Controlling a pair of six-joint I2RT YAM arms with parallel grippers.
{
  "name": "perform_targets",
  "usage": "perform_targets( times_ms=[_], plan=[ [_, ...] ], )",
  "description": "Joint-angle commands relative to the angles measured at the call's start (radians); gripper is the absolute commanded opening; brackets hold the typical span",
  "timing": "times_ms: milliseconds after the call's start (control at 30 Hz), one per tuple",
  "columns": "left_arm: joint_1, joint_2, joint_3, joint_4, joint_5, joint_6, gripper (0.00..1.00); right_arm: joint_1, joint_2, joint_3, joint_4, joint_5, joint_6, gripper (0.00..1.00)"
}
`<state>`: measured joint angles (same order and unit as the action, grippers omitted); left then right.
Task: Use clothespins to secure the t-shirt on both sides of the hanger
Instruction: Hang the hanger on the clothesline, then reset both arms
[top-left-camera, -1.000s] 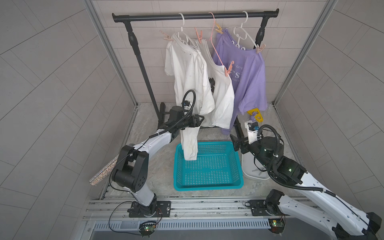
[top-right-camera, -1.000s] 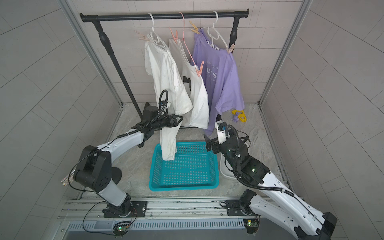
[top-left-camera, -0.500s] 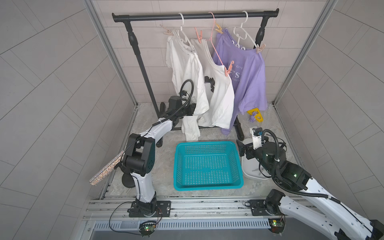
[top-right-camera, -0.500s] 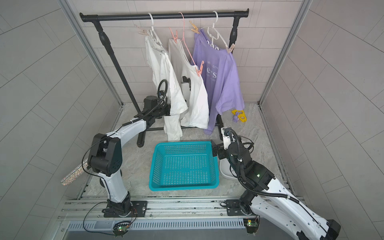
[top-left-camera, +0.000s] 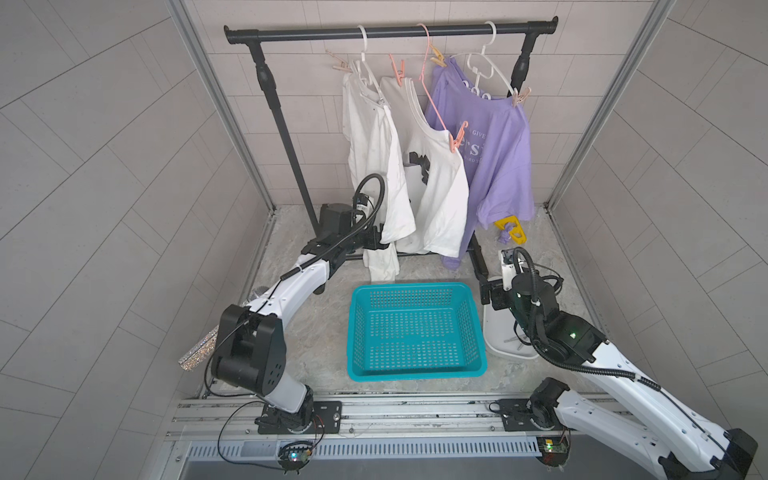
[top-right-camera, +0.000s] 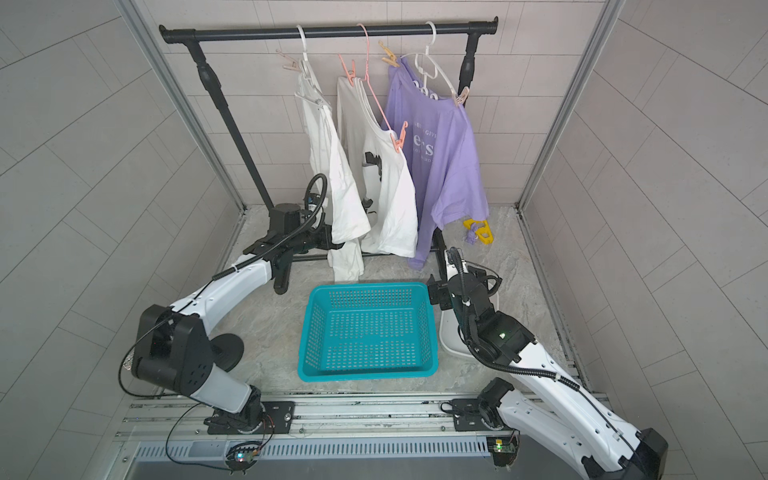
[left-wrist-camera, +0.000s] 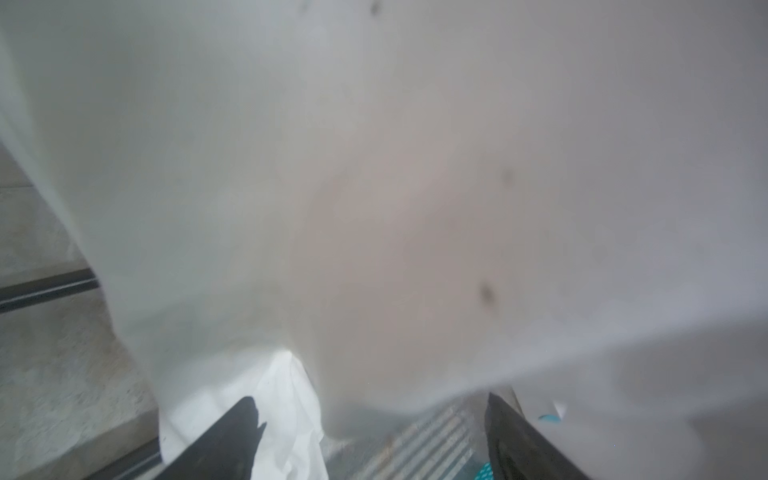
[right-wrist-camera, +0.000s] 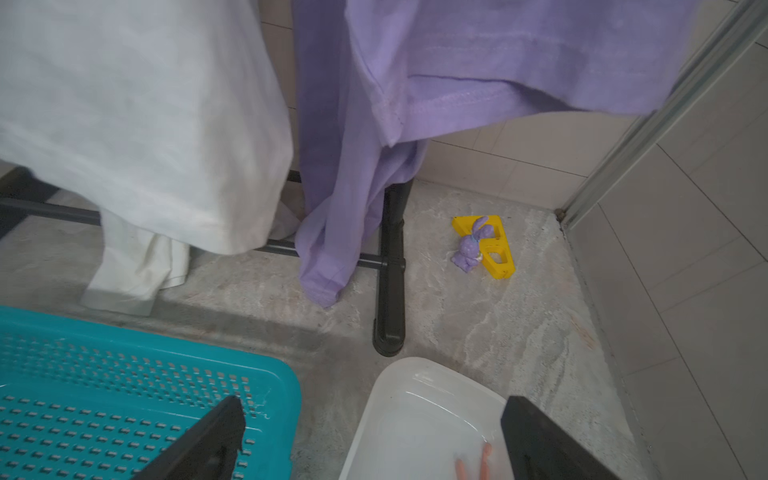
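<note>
Right end effector (right-wrist-camera: 374, 402), jaws wide, clothespin (right-wrist-camera: 485, 455) nearby

Marbled floor (top-left-camera: 320, 340) under teal basket (top-left-camera: 415, 287), white tub (top-left-camera: 498, 337), yellow block (top-left-camera: 514, 233).

A robot test cell dressed as a laundry corner: grey tiled walls (top-left-camera: 83, 199) and aluminium posts (top-left-camera: 216, 108) enclose a black rack (top-left-camera: 390, 31) hung with t-shirts (top-left-camera: 503, 166). In front of the rack stand a teal basket (top-left-camera: 415, 372) and a metal rail (top-left-camera: 415, 417) carrying two robot arms (top-left-camera: 291, 291).
</note>
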<state>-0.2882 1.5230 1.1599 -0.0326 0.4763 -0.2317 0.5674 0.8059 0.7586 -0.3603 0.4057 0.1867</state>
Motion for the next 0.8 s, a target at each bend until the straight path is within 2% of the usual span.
perform_targets(
  times_ms=[0, 167, 267, 333, 400, 567, 667, 767],
  plan=[
    [0.01, -0.069, -0.065, -0.112, -0.099, 0.089, 1.0, -0.086, 0.028, -0.026, 0.047, 0.015, -0.036, 1.0],
    [0.058, -0.186, -0.259, 0.022, -0.313, 0.122, 1.0, -0.239, 0.112, -0.065, 0.168, 0.006, -0.036, 1.0],
    [0.108, -0.244, -0.396, 0.157, -0.397, 0.141, 1.0, -0.251, 0.147, -0.165, 0.35, 0.047, -0.103, 1.0],
    [0.137, -0.275, -0.49, 0.253, -0.418, 0.172, 1.0, -0.258, 0.168, -0.194, 0.415, 0.111, -0.105, 1.0],
    [0.144, -0.297, -0.554, 0.314, -0.464, 0.22, 1.0, -0.278, 0.195, -0.216, 0.472, 0.113, -0.116, 1.0],
    [0.15, -0.282, -0.656, 0.439, -0.494, 0.328, 1.0, -0.293, 0.284, -0.287, 0.661, 0.135, -0.169, 1.0],
    [0.161, -0.244, -0.718, 0.587, -0.566, 0.347, 1.0, -0.297, 0.333, -0.333, 0.793, 0.155, -0.21, 1.0],
    [0.175, -0.188, -0.741, 0.682, -0.573, 0.343, 1.0, -0.317, 0.401, -0.344, 0.865, 0.162, -0.214, 1.0]
  ],
)
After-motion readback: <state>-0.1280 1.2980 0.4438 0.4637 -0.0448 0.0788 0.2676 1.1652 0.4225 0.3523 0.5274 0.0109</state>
